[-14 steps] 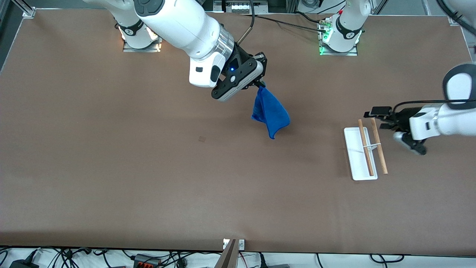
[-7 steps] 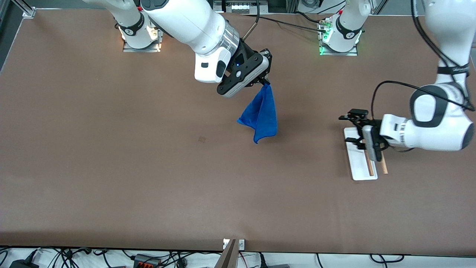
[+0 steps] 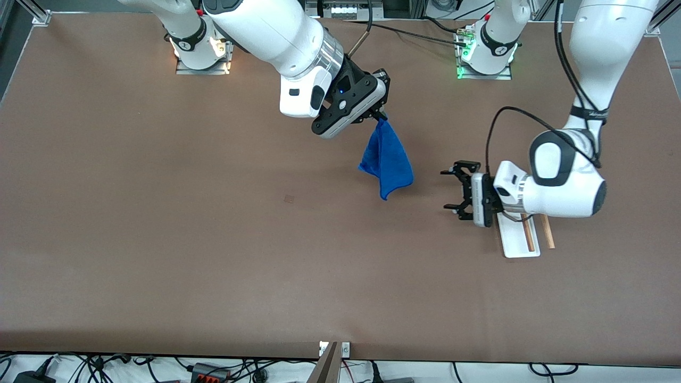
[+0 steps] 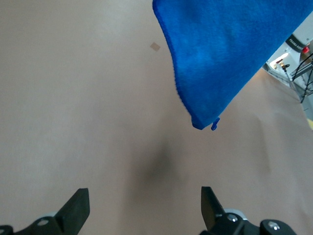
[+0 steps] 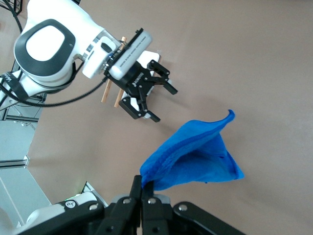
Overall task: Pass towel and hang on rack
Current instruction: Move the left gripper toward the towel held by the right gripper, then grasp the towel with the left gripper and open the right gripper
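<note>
Handover: towel [image 3: 387, 162] hangs between the two grippers.
R gripper [image 3: 379, 116] is clamped on towel's top corner, cloth hanging down over counter [image 3: 159, 239]; L gripper [image 3: 454, 190], jaws wide and empty, faces it from rack [image 3: 518, 246] side, free corner just ahead.

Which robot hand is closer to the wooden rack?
Left. The left gripper, open, hovers right beside the rack. The right gripper holds the blue towel up over the table's middle.
</note>
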Available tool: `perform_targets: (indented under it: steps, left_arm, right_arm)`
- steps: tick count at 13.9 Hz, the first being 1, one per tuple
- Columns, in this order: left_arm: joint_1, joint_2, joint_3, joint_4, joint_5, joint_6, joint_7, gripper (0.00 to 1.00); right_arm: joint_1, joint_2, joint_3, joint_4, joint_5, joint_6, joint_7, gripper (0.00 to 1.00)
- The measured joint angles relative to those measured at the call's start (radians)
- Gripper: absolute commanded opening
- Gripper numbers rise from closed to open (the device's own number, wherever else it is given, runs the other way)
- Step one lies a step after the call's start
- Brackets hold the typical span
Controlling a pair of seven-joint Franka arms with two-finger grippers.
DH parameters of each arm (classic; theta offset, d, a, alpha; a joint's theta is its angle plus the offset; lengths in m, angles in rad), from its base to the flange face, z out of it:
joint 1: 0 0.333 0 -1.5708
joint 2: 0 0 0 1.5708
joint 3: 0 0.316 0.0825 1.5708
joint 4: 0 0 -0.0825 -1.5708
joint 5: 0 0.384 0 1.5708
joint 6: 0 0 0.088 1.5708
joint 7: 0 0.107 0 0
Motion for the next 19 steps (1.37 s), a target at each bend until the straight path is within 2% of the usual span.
perform_targets:
  steps: [3, 10, 12, 14, 16, 19]
  left_arm:
    - [-0.018, 0.006, -0.028, 0.000, -0.033, 0.029, 0.009, 1.00]
    - [-0.083, 0.006, -0.039, 0.000, -0.104, 0.072, 0.015, 0.98]
    - [-0.099, 0.006, -0.039, 0.000, -0.115, 0.085, 0.015, 0.91]
    - [-0.107, 0.006, -0.041, 0.000, -0.117, 0.088, 0.015, 0.77]
    - [-0.112, 0.006, -0.043, 0.000, -0.117, 0.089, 0.015, 0.48]
    - [-0.114, 0.006, -0.051, 0.000, -0.132, 0.090, 0.015, 0.47]
  right_arm:
    - [0.000, 0.001, 0.000, 0.000, 0.000, 0.000, 0.000, 0.00]
    - [0.000, 0.003, 0.000, 0.000, 0.000, 0.000, 0.000, 0.00]
    - [0.000, 0.003, 0.000, 0.000, 0.000, 0.000, 0.000, 0.00]
    - [0.000, 0.004, 0.000, 0.000, -0.001, 0.000, 0.000, 0.00]
    - [0.000, 0.004, 0.000, -0.001, -0.001, 0.000, 0.000, 0.00]
    - [0.000, 0.005, 0.000, -0.001, -0.001, 0.000, 0.000, 0.00]
